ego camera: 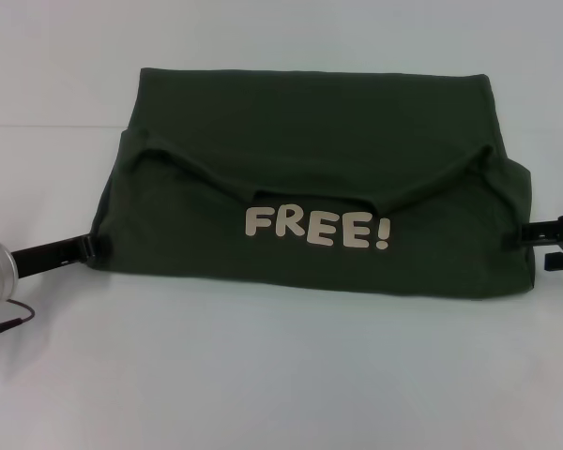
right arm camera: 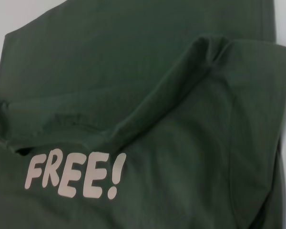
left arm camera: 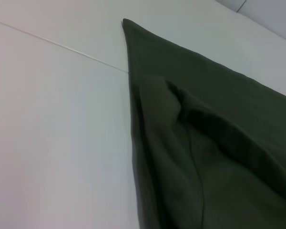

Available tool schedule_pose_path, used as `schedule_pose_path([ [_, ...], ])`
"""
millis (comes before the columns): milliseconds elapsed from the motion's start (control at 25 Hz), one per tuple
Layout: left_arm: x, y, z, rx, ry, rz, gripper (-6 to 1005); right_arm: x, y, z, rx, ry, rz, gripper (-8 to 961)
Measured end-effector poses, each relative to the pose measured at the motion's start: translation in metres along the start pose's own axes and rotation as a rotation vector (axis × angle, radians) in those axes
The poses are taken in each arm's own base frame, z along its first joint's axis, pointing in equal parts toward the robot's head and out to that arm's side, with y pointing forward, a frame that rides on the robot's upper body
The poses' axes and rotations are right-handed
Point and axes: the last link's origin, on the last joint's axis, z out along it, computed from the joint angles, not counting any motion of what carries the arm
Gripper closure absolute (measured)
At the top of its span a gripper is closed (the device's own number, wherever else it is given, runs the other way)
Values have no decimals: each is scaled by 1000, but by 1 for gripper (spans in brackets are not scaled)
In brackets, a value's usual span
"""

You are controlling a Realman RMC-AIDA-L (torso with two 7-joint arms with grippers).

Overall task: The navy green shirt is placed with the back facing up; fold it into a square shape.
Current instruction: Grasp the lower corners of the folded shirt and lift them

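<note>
One navy green shirt (ego camera: 310, 187), soft matte cotton folded into a broad band, lies on my white table (ego camera: 281, 375) with cream "FREE!" lettering (ego camera: 316, 228) facing up. My left gripper (ego camera: 92, 247) and right gripper (ego camera: 525, 231) meet the shirt's near side corners. The left one is shut; I cannot tell how the right one's fingers stand.

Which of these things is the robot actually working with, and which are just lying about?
In the job:
navy green shirt, partly folded, "FREE!" showing
left gripper, at the shirt's left edge
right gripper, at its right edge

Just there:
white table
</note>
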Motion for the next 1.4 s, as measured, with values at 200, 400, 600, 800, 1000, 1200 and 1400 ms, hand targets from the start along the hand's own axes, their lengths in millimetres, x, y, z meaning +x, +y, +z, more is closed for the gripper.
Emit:
schedule_pose_path([
  [200, 0, -1, -2, 0, 3, -1, 991, 1, 2, 9, 5, -4, 11, 12],
  [400, 0, -1, -2, -1, 3, 3, 991, 2, 7, 16, -7, 11, 13, 12],
  [600, 2, 0, -1, -4, 4, 9, 991, 4, 9, 21, -6, 11, 12, 11],
  [800, 2, 1, -1, -5, 3, 12, 992, 7, 12, 27, 0, 16, 1, 11],
  [1000, 3, 1, -1, -7, 3, 14, 992, 7, 13, 29, 2, 10, -2, 29],
  [1200, 3, 1, -1, -8, 2, 14, 992, 6, 15, 29, 2, 6, -19, 104],
  [1400, 3, 2, -1, -10, 3, 13, 992, 7, 15, 30, 7, 12, -26, 289],
])
